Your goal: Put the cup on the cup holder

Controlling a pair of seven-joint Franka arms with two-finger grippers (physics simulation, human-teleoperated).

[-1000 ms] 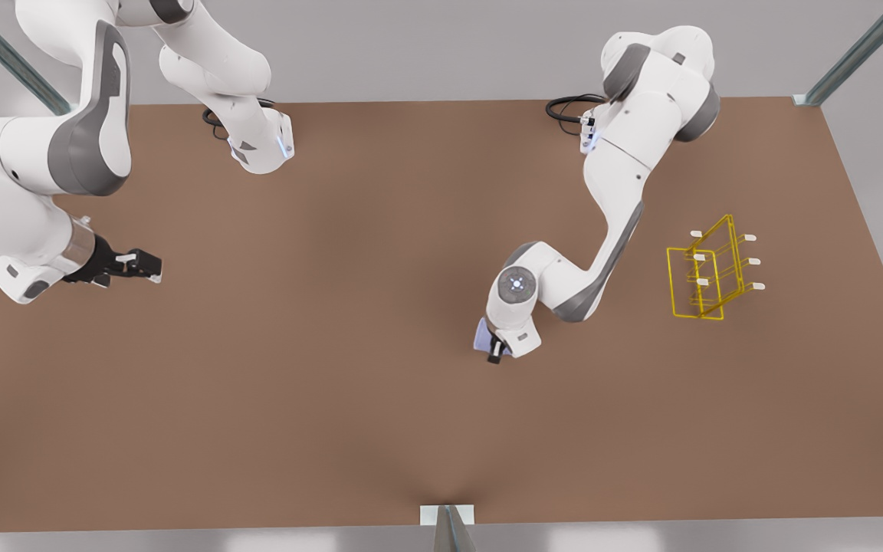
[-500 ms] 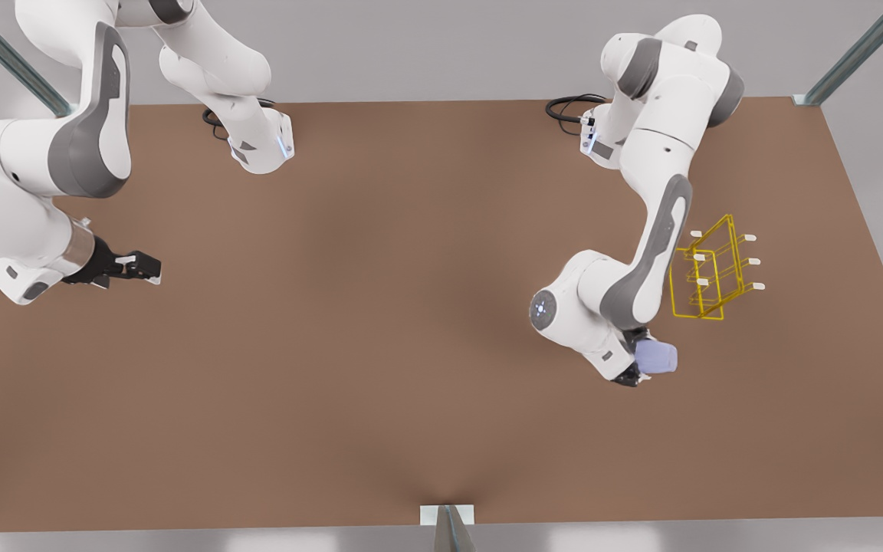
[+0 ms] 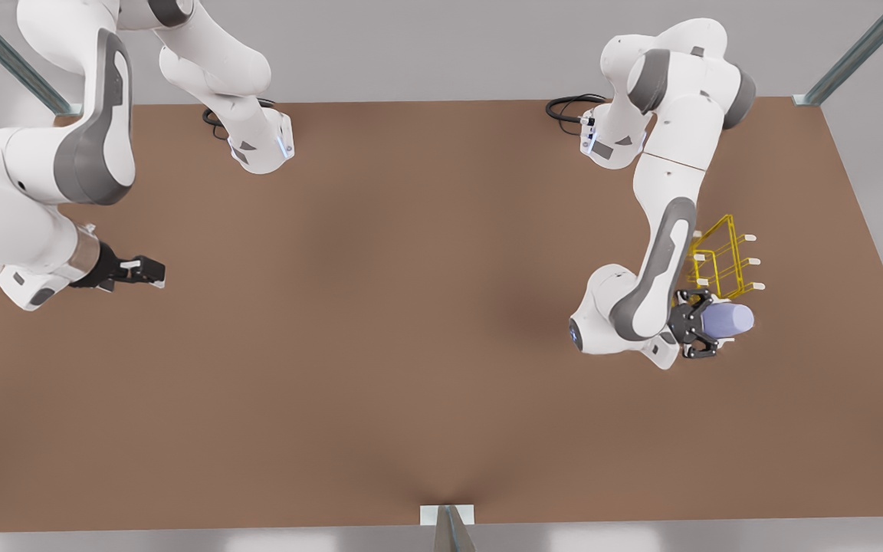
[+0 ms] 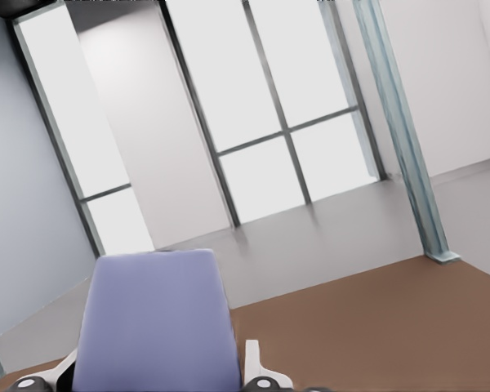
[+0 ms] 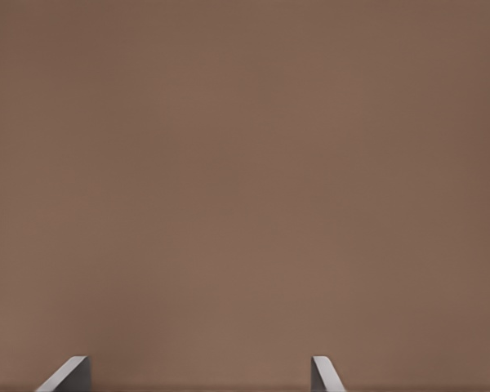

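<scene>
Carriage of the cup [image 3: 729, 320] to the cup holder [image 3: 720, 264] was the step in hand. In the front view, at the right of the frame, the left gripper [image 3: 706, 330] had its fingers clamped on the lavender cup, which lay on its side in the air with one end pointing toward the frame's right edge; which end was the rim could not be told. The left wrist view showed the same cup [image 4: 157, 322] low in the frame with a pale fingertip [image 4: 255, 363] against its wall. The yellow wire holder stood on the brown table [image 3: 380, 322] just above the cup in the frame, its white-tipped prongs pointing to the frame's right. Cup and wire looked very near, perhaps overlapping in the picture, though contact could not be judged from above.

To do it well, the arm would likely need to bring the cup's open mouth in line with one prong, then slide it on along the prong's own axis, slowly, so that the thin frame was not pushed or tipped. The grip should probably hold until the cup sat well onto the prong. The arm's forearm crossed over the holder's left side in the picture, so clearance there deserved care.

The right gripper [image 3: 142, 270] waited at the frame's far left, fingers apart, over bare table [image 5: 245, 180].
</scene>
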